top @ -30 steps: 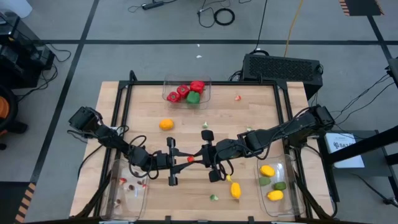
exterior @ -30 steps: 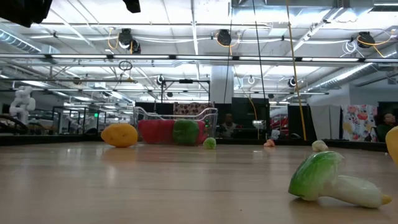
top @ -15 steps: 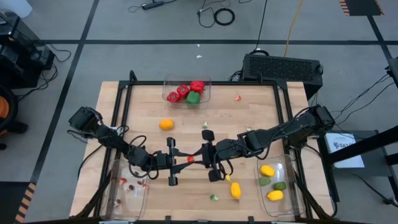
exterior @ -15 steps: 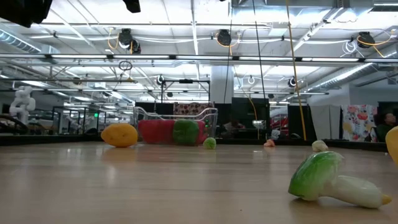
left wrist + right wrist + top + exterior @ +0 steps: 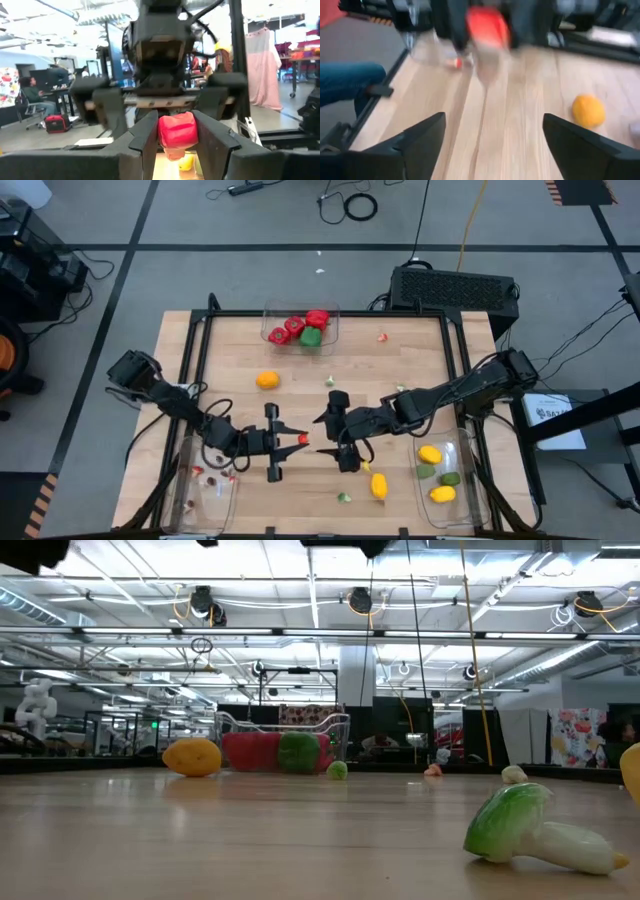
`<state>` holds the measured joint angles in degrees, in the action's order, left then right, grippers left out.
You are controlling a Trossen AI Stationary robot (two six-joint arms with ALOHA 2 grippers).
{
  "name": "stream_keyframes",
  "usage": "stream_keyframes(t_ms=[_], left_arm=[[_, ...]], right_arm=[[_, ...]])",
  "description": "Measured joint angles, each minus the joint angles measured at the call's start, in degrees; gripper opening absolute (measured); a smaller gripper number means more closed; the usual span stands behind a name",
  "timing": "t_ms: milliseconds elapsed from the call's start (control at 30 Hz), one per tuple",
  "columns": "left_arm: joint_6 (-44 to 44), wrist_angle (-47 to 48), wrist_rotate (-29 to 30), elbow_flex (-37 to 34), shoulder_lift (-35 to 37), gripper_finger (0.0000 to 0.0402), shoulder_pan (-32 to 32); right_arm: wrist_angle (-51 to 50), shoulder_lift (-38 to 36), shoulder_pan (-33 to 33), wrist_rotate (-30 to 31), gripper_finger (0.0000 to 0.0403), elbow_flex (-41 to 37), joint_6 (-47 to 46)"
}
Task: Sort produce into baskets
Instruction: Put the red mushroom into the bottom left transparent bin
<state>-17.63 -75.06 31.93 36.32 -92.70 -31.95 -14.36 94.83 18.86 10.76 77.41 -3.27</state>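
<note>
A small red toy piece (image 5: 177,131) hangs above the middle of the table, with my left gripper (image 5: 296,440) shut on it. My right gripper (image 5: 325,434) faces it from the right with a gap between them. Its fingers (image 5: 420,137) are spread open and nothing lies between them. In the right wrist view the red piece (image 5: 487,25) shows blurred ahead. The far basket (image 5: 332,320) holds red peppers and a green one. The left near basket (image 5: 190,495) holds tiny red bits. The right near basket (image 5: 462,480) holds lemons and limes. My left gripper pinches the red piece by its two sides (image 5: 164,134) between its two fingers. The fingers come about level from the table's left. The piece is lifted clear of the table and juts out past the fingertips toward my right gripper.
An orange (image 5: 267,380) lies on the table left of centre, a lemon (image 5: 379,485) near the front and a green-white leafy piece (image 5: 530,830) close to the front edge. Tiny bits (image 5: 382,336) lie scattered further back. Bare wood spreads between the baskets.
My right gripper has opened and let go of the red piece, but stayed about where it was. The piece stays lifted in my left gripper.
</note>
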Motion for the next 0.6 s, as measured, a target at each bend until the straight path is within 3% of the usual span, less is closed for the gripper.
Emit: stream_keyframes(t_ms=[133, 267, 433, 600], left_arm=[[-2.5, 7.1, 6.1, 0.0, 3.5, 0.012, -3.0], [1.3, 22.2, 12.9, 0.0, 10.6, 0.012, -7.2], [22.9, 47.3, 14.1, 0.0, 22.1, 0.012, -13.5], [46.7, 69.7, 5.4, 0.0, 32.1, 0.012, -20.0]], right_arm=[[-5.9, 0.0, -0.1, 0.0, 0.0345, 0.0, -2.5], [-11.4, 0.0, -0.2, 0.0, 0.0347, 0.0, -4.0], [-13.9, 0.0, -0.2, 0.0, 0.0347, 0.0, -5.1], [-14.0, 0.0, -0.2, 0.0, 0.0348, 0.0, -5.1]])
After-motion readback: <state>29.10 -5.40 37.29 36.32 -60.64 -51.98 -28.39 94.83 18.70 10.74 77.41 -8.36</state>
